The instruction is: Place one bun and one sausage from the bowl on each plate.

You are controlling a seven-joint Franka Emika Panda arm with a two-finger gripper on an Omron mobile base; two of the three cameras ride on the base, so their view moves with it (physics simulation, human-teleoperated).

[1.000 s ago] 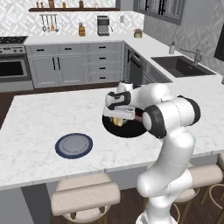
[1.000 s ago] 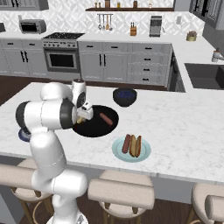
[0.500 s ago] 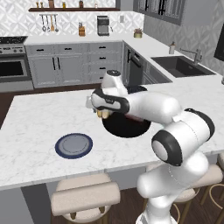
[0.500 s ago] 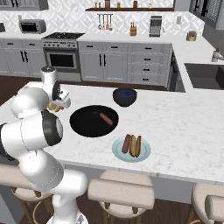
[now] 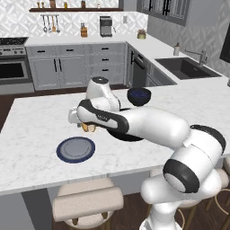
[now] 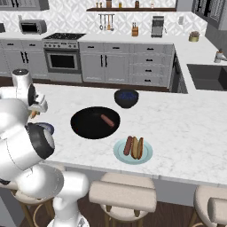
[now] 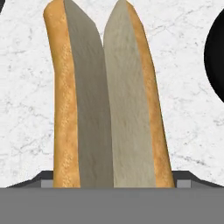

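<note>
My gripper is shut on a split golden bun, which it holds above the marble just beyond the dark navy plate. The bun hangs between that plate and the wide black bowl, whose rim shows at the right of the hand view. One sausage lies in the bowl. The pale teal plate near the front edge carries a bun and a sausage side by side. My arm hides most of the bowl in the left base view.
A smaller deep dark-blue bowl stands behind the black bowl. Padded stools line the island's front edge. A sink is set in the counter at the back right. Cabinets and a stove run along the far wall.
The arm has swung left from over the black bowl, carrying the bun past the bowl's rim to a spot beside the navy plate.
</note>
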